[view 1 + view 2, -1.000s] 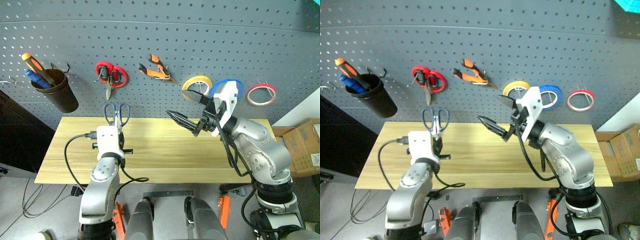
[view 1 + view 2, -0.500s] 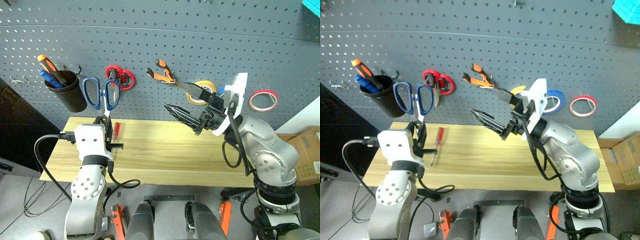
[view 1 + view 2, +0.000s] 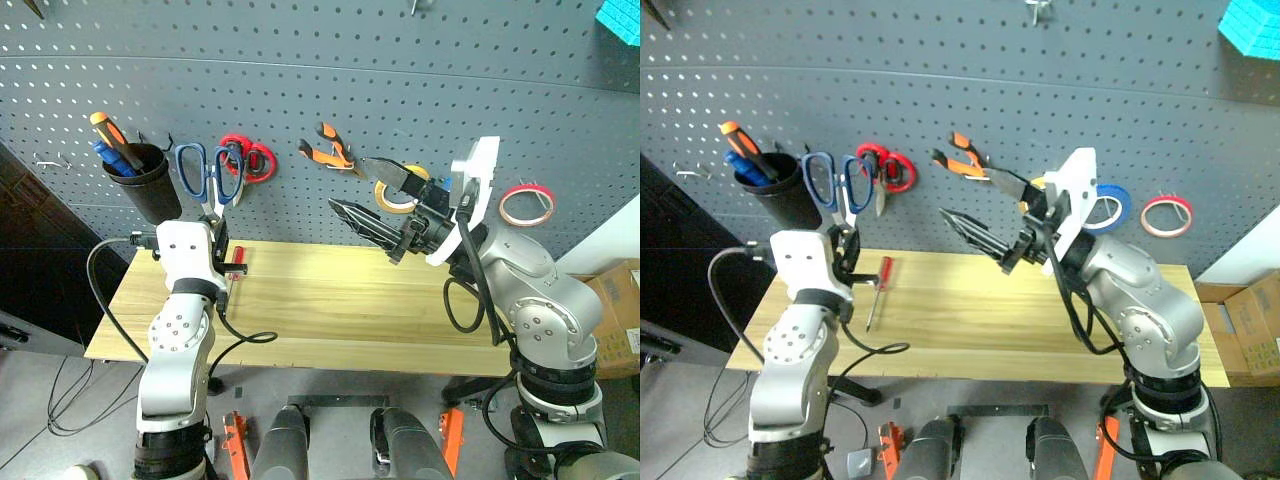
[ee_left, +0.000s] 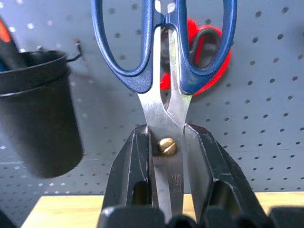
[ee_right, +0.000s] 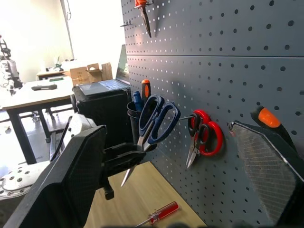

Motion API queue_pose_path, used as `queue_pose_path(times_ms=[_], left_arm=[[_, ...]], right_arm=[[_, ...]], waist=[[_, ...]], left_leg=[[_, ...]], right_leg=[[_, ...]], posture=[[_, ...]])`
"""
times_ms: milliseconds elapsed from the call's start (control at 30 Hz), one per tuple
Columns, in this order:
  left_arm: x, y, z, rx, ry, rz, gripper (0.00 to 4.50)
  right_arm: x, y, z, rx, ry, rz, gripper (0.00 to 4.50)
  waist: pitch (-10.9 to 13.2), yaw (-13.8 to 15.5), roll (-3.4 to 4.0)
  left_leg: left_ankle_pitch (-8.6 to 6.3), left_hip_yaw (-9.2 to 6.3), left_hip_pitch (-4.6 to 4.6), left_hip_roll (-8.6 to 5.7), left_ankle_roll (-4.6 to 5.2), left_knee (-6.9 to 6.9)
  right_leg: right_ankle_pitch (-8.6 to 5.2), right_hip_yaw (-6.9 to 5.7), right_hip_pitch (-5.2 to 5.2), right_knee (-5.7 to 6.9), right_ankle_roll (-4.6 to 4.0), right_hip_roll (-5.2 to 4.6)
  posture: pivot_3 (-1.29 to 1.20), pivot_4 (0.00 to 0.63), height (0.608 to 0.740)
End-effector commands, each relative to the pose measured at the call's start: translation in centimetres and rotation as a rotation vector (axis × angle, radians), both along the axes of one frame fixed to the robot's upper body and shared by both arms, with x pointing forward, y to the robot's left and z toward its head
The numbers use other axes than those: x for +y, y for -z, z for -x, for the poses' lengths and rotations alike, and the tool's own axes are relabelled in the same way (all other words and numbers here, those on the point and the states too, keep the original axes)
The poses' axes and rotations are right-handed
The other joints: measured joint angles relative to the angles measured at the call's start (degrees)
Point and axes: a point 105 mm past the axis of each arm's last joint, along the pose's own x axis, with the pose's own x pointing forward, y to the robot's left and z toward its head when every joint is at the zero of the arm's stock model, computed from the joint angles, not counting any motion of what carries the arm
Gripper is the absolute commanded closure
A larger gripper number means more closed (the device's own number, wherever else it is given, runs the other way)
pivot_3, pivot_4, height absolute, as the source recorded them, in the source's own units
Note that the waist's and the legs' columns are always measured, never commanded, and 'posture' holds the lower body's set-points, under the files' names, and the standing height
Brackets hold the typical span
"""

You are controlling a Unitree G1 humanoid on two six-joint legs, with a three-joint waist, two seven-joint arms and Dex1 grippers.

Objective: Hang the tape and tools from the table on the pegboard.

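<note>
Two pincers raised before the pegboard (image 3: 320, 90).
Left pincer (image 4: 168, 142) clamped on blue-handled scissors (image 4: 164, 52) near the pivot, handles up, probably just short of the pegboard. Right pincer (image 3: 375, 200) spread apart, empty. Red-handled screwdriver (image 3: 877, 290) lies on the surface (image 3: 970, 320) below the pegboard.

Grey floor (image 3: 60, 400), cardboard box (image 3: 1252, 330), sunlit desks (image 5: 33, 92) behind
</note>
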Motion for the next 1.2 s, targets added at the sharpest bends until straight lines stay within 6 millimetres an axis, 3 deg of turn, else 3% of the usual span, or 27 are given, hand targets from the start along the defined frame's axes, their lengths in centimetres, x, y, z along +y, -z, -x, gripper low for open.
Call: queue_pose_path(times_ms=[33, 733, 1000, 1200], left_arm=[[-0.9, -1.3, 0.0, -0.051, 0.043, -0.002, 3.82], [-2.2, -1.5, 1.2, -0.059, 0.072, 0.037, 3.82], [-1.8, -1.0, -0.8, -0.026, 0.070, 0.041, 3.82], [-1.2, 0.9, -3.0, 0.078, 0.045, 0.079, 3.82]], right_arm=[[-0.5, -1.1, 0.3, -0.050, 0.026, -0.018, 0.00], [-0.8, -0.8, 0.1, -0.048, 0.054, -0.011, 0.00], [-0.9, -0.6, -0.2, -0.043, 0.069, -0.003, 0.00], [-1.1, -0.6, -0.3, -0.038, 0.082, 0.002, 0.00]], waist=[[0.00, -0.01, 0.00], [-0.01, -0.05, 0.00], [-0.07, -0.03, 0.01], [-0.08, -0.07, 0.02]], left_leg=[[0.00, 0.00, 0.00, 0.00, 0.00, 0.00], [0.00, 0.01, 0.67, 0.01, 0.01, -0.01], [0.00, 0.01, 0.71, 0.01, 0.01, 0.00], [0.00, 0.03, 0.71, 0.01, 0.01, -0.02]], right_leg=[[0.00, -0.01, 0.00, 0.00, 0.00, 0.00], [-0.17, 0.02, 0.69, -0.03, -0.29, 0.00], [-0.16, 0.01, 0.73, -0.02, -0.28, 0.00], [-0.04, 0.03, 0.72, -0.03, -0.07, 0.00]], posture=[[0.08, 0.139, 0.740], [0.07, 0.136, 0.740], [0.07, 0.134, 0.740], [0.06, 0.137, 0.740]])
